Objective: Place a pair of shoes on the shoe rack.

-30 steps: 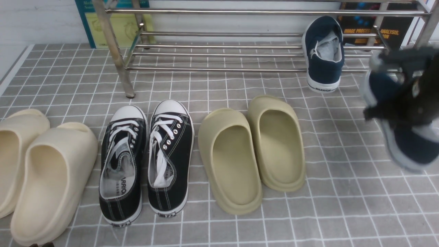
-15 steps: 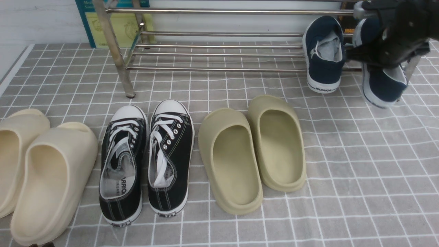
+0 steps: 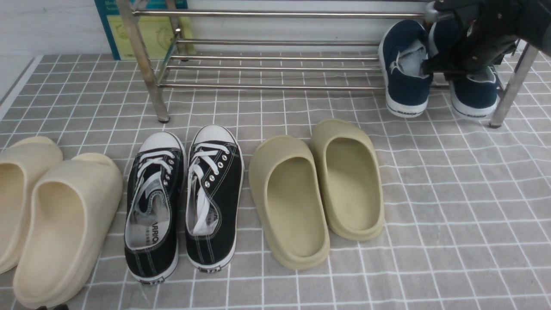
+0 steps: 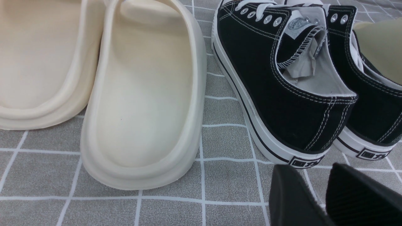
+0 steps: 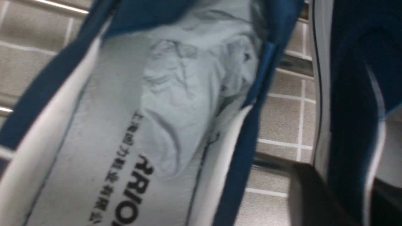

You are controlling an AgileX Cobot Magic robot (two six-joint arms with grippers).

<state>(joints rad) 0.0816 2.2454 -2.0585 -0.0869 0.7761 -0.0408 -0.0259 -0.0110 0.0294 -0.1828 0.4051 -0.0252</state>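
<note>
Two navy shoes stand side by side at the right end of the steel shoe rack (image 3: 275, 15), heels toward me. The left one (image 3: 404, 86) stands free, and its grey insole and paper stuffing (image 5: 125, 125) fill the right wrist view. My right gripper (image 3: 467, 69) sits over the right shoe (image 3: 473, 92), slightly open around its inner side wall (image 5: 345, 110), with one finger (image 5: 311, 197) outside that wall. My left gripper (image 4: 311, 168) hangs open and holds nothing, just behind the heel of a black sneaker (image 4: 282, 94).
On the grey checked cloth in front of the rack lie a black lace-up pair (image 3: 185, 198), olive slides (image 3: 318, 189) and cream slides (image 3: 51, 215). The rack's right leg (image 3: 508, 94) stands close beside the right shoe. Books (image 3: 150, 30) lean behind the rack.
My right gripper carried the second navy shoe from the air at the right, forward and left, and set it on the rack beside the first. The left arm has not moved.
</note>
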